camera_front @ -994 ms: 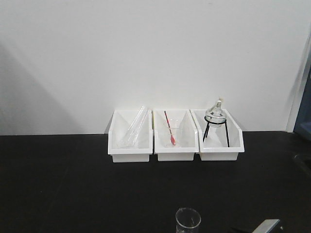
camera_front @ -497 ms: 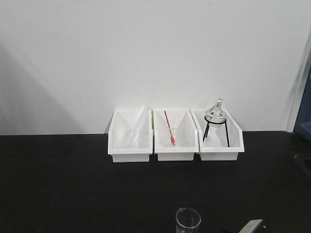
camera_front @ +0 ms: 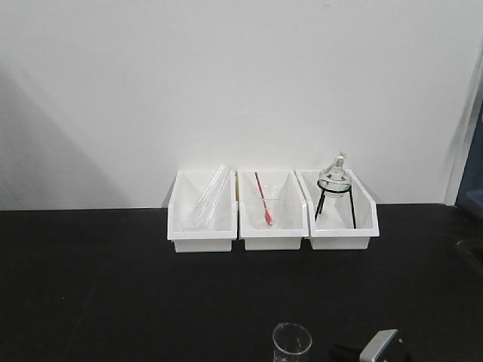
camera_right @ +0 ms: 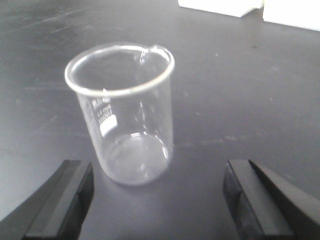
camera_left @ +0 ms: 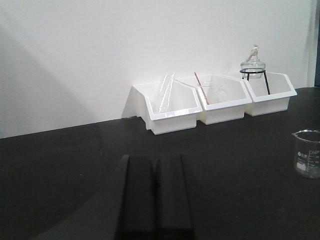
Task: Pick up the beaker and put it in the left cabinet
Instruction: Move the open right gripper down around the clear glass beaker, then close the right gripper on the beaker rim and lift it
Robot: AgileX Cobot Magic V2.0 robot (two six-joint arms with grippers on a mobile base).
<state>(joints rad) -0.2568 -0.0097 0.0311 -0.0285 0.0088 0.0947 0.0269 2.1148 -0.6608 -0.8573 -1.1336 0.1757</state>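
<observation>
**A:** Start on the left. What is the left gripper doing?

**B:** The left gripper (camera_left: 155,200) fills the bottom of its own wrist view. Its two dark fingers (camera_left: 137,200) lie side by side with no gap between them, closed on nothing. The black bench (camera_left: 60,165) stretches ahead of it.

**A:** And along the white wall (camera_front: 241,83)?

**B:** Three white bins stand in a row at the back of the bench. The left bin (camera_front: 199,243) holds long glass tubes (camera_front: 207,197) that lean against its back. In the middle bin (camera_front: 272,241) is a clear glass vessel with a red-tipped rod (camera_front: 264,205). The right bin (camera_front: 343,240) has a glass spirit lamp (camera_front: 334,177) sitting on a black tripod stand (camera_front: 320,205).

**A:** Where is the beaker?

**B:** The beaker (camera_front: 292,343) stands upright on the bench at the bottom edge of the front view, well in front of the bins. It is clear glass with white printed markings on its side, and I see nothing inside it.

**A:** And the right gripper?

**B:** The right gripper (camera_right: 157,197) is spread wide, and the beaker stands ahead of its two dark fingers, not yet between them. In the right wrist view the glass is ahead, nearer the finger on the picture's left. They do not touch. There is a clear gap to the other finger.
</observation>
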